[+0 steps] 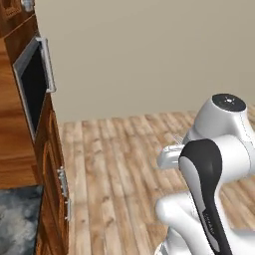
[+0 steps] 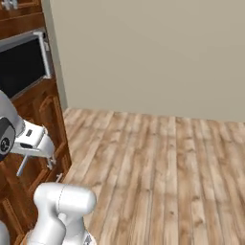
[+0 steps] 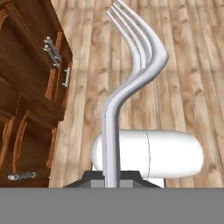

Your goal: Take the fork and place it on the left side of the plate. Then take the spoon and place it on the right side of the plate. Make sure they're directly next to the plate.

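free: wood floor [image 1: 114,169] ahead, right; blocked: cabinets [image 2: 33,124] left

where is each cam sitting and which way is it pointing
Left base view: behind the arm, left side, looking forward and down at the wood floor and cabinets; white arm at lower right.
Right base view: behind, right side, same floor and cabinets; arm at lower left, fork hanging below the hand.
Hand view: on the hand, looking along the fork over the floor.
All three share the cabinets and floor.

Base views flank arm, share floor [image 1: 114,164]; hand view downward.
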